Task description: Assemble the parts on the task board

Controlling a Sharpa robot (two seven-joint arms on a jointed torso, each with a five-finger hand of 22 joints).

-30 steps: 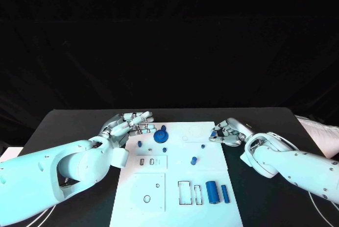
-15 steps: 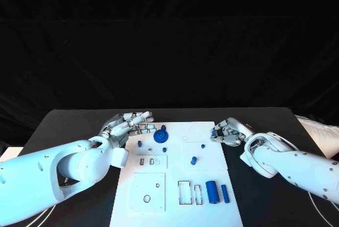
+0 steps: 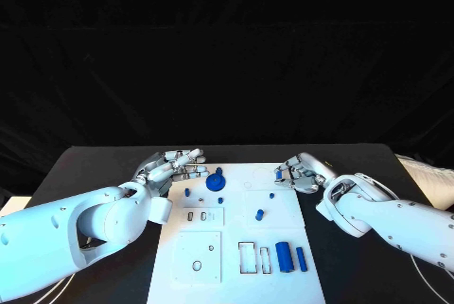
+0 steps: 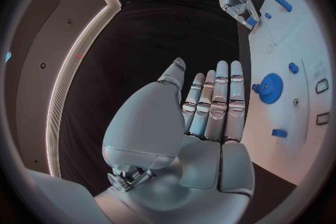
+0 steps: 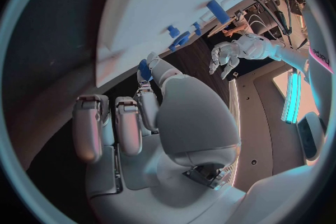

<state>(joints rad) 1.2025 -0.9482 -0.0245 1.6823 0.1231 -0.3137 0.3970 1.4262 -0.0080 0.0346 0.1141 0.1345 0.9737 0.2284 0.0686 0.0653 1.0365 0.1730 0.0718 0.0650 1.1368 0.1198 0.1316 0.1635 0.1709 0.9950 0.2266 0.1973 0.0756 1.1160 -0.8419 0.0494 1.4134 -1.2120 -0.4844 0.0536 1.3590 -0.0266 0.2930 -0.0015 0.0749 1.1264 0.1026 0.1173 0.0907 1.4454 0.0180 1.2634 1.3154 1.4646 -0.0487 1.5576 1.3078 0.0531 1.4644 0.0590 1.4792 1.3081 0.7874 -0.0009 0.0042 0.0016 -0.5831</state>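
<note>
- Where the left arm enters, the left hand (image 3: 173, 166) hovers over the bench (image 3: 94, 166) at the far-left corner of the task board (image 3: 237, 278); its fingers (image 4: 218, 95) lie straight, side by side, holding nothing.
- Just beside those fingers, on the board, lies one blue gear (image 3: 216, 182).
- Near the gear stand several small blue pegs, among them one peg (image 3: 259, 215) at mid-board; exact count cannot be told.
- Toward the near edge lie two blue cylinders: a thick cylinder (image 3: 284, 257) and a thin cylinder (image 3: 301, 259), side by side.
- At the board's far-right corner, the right hand (image 3: 301, 174) has its fingers (image 5: 149, 70) curled around one small blue part (image 3: 280, 176), pinched at the fingertips.
</note>
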